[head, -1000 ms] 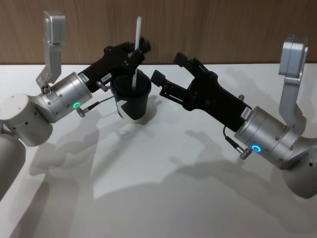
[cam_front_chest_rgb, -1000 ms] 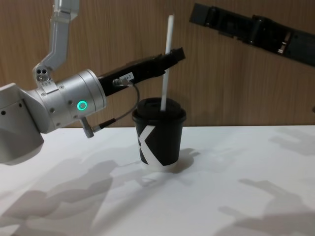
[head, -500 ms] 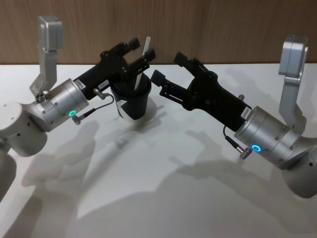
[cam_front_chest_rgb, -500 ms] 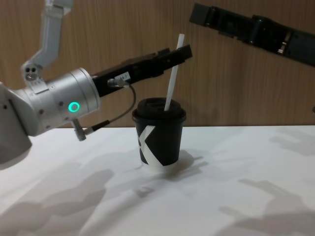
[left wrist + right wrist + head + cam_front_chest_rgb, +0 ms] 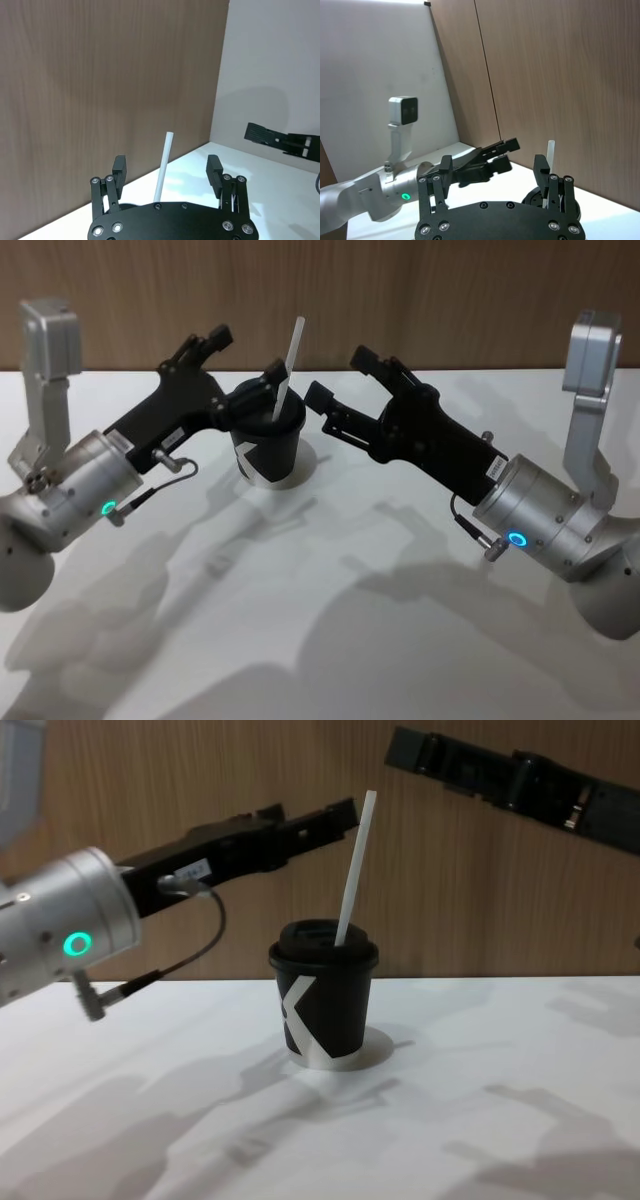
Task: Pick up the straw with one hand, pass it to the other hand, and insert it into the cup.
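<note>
With the straw (image 5: 354, 870) leaning in the cup (image 5: 322, 990), our spread left gripper (image 5: 245, 365) at ten o'clock should retreat without brushing it; right gripper (image 5: 342, 388) spread too

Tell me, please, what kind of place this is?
Probably a robot test bench, not a café: a bare white table, a wood-panel wall, and just one cup with a straw between two grippers.

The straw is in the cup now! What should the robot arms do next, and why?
Probably just back the left gripper a little farther from the cup. The straw already stands in the lid, leaning, and touches neither gripper. The left gripper's fingers are open and sit close beside the straw, so pulling straight away should avoid bumping it. The right gripper is open too, off to the cup's other side.
</note>
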